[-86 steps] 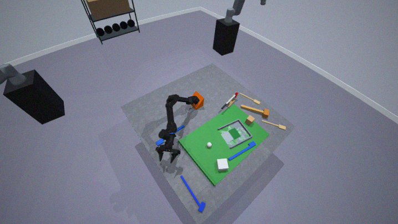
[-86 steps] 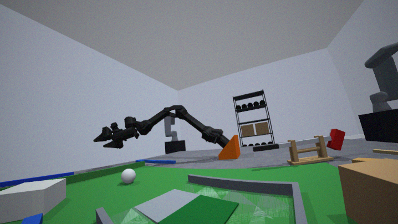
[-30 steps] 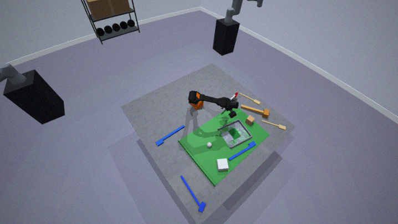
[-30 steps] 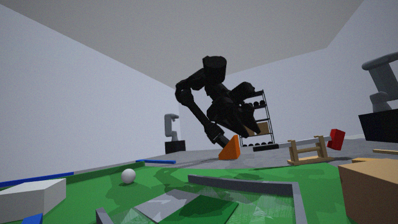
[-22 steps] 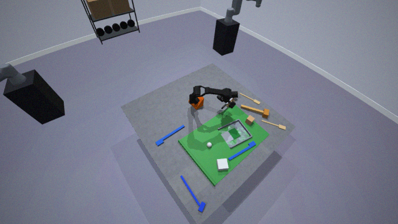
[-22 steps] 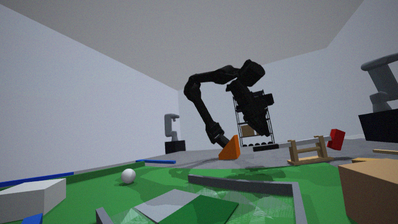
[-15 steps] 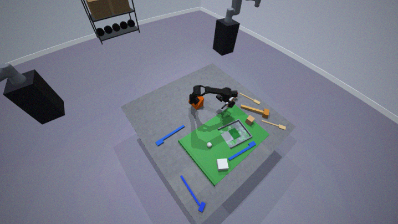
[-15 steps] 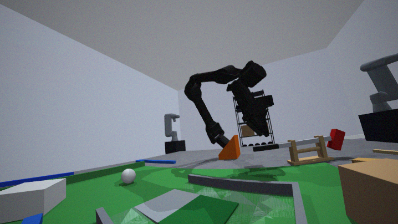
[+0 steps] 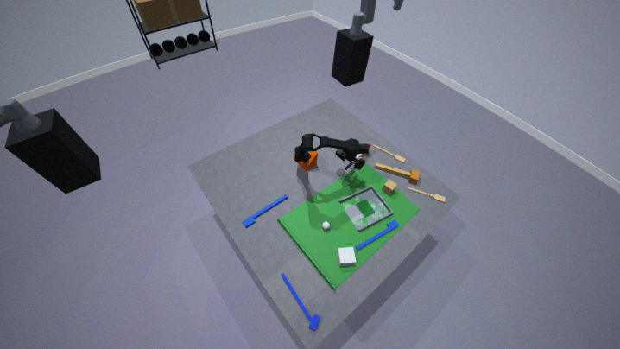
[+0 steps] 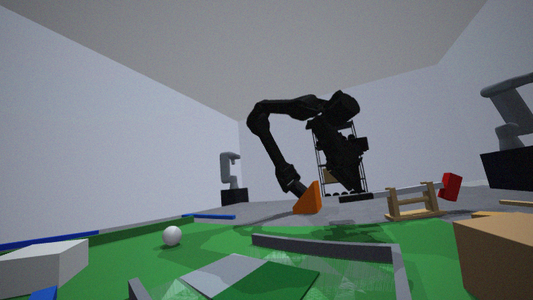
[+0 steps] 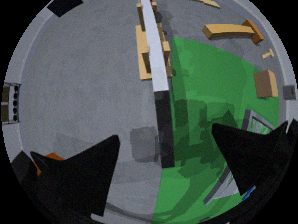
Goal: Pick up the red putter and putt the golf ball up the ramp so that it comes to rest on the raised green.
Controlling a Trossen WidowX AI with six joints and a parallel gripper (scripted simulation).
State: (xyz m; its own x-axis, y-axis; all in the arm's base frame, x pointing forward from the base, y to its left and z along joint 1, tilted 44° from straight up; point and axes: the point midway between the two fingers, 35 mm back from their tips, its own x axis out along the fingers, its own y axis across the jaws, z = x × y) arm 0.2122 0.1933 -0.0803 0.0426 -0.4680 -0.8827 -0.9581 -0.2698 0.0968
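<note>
Three blue clubs (image 9: 265,211) (image 10: 208,216) (image 11: 248,193) show in the top view: left of centre, right of centre and bottom centre. Right of centre are two wooden paddles (image 9: 389,152) (image 11: 268,53), one mallet (image 9: 394,170) (image 11: 230,31) and one tan block (image 9: 389,187) (image 10: 495,246) (image 11: 265,84). Near the middle are one white ball (image 9: 325,225) (image 10: 171,235), one white block (image 9: 346,256) (image 10: 33,266) and one green mat (image 9: 303,221) (image 10: 111,261) (image 11: 215,65). Two black pedestals (image 9: 52,151) (image 10: 234,197), upper centre-right and left, bear two grey arms (image 9: 22,117) (image 10: 225,168), one each. One shelf (image 9: 186,53) (image 10: 318,160), upper left, shows two cartons (image 9: 154,14) (image 10: 329,175) and five black balls (image 9: 180,42) (image 10: 342,194). The exterior view shows one red putter (image 10: 450,186) (image 11: 159,65) and one stand (image 10: 415,214) (image 11: 144,45) at right.
</note>
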